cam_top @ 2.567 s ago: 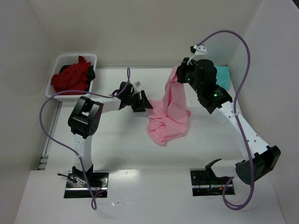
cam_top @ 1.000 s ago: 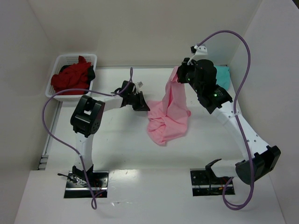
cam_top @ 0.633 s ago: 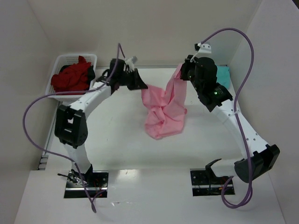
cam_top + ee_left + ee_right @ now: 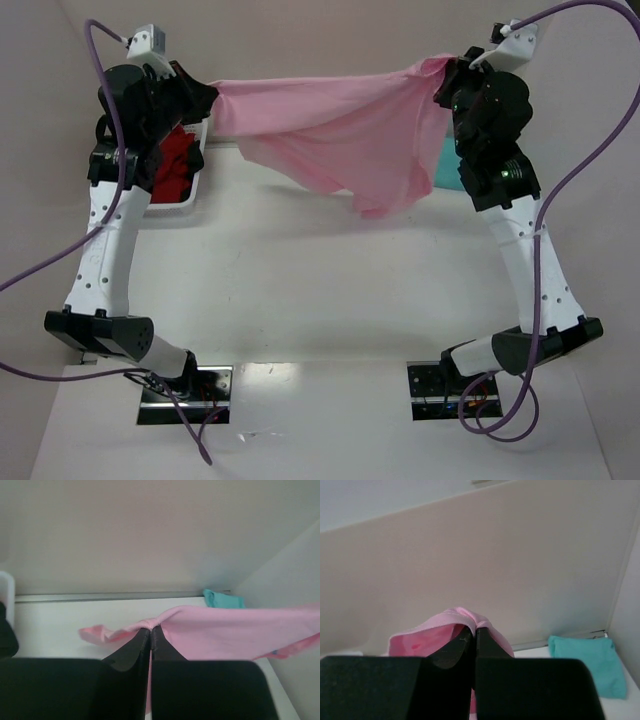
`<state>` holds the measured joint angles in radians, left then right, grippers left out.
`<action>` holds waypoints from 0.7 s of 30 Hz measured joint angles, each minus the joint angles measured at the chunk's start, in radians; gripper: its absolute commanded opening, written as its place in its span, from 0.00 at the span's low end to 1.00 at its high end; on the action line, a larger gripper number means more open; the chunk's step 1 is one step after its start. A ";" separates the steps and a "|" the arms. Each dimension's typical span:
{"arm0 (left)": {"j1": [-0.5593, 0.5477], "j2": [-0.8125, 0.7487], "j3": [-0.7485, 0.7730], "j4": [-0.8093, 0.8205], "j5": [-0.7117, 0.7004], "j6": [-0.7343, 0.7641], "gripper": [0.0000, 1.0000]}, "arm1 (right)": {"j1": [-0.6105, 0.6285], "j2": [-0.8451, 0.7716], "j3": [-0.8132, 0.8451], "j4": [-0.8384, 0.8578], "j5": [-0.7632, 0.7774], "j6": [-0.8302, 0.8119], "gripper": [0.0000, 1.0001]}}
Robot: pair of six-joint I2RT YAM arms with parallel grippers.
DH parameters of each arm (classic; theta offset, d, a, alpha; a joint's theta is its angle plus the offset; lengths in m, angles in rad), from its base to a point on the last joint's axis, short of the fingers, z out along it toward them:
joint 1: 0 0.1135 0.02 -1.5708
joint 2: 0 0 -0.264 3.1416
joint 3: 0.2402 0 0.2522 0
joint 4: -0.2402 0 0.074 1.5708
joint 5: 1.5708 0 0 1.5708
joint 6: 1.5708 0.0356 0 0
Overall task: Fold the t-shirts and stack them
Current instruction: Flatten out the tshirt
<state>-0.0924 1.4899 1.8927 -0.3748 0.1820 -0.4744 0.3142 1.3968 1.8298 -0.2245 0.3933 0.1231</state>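
Observation:
A light pink t-shirt [image 4: 335, 130] hangs stretched in the air between both arms, high over the back of the table. My left gripper [image 4: 207, 98] is shut on its left end; the pinched cloth [image 4: 150, 624] bunches at the fingertips. At its right end my right gripper [image 4: 445, 85] is shut on the pink fabric [image 4: 470, 619] too. A folded teal t-shirt [image 4: 587, 665] lies at the back right of the table [image 4: 300, 290], partly hidden in the top view [image 4: 442, 168]. Dark red t-shirts [image 4: 178, 160] fill the basket.
A white lattice basket [image 4: 192, 185] stands at the back left, mostly hidden behind my raised left arm. Walls close the table in at the back and on both sides. Purple cables loop from each arm.
Both arms have risen and spread apart. The pink t-shirt, earlier hanging from the right gripper with its lower part bunched on the table, is now lifted off the table and stretched between the two grippers.

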 measured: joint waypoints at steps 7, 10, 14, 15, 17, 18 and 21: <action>0.013 -0.038 -0.024 -0.012 -0.068 -0.043 0.00 | -0.031 0.003 0.048 0.001 0.003 -0.034 0.00; 0.015 -0.093 -0.057 -0.004 -0.062 -0.078 0.00 | -0.031 0.002 0.056 0.002 -0.012 -0.042 0.00; 0.022 -0.158 -0.095 0.039 -0.004 -0.111 0.00 | -0.031 0.002 0.056 0.002 -0.026 -0.047 0.00; 0.023 -0.171 -0.108 0.051 0.013 -0.117 0.00 | -0.031 0.002 0.056 0.002 -0.032 -0.048 0.00; 0.025 -0.196 -0.134 0.069 0.057 -0.135 0.00 | -0.032 0.001 0.056 0.002 -0.040 -0.051 0.00; 0.025 -0.201 -0.137 0.073 0.079 -0.140 0.01 | -0.032 0.000 0.055 0.003 -0.047 -0.051 0.00; 0.025 -0.203 -0.137 0.093 0.127 -0.161 0.03 | -0.033 -0.001 0.050 0.006 -0.059 -0.051 0.00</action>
<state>-0.0669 1.2865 1.7557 -0.2815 0.3087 -0.6350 0.2817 1.3961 1.8796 -0.2181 0.3347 0.0726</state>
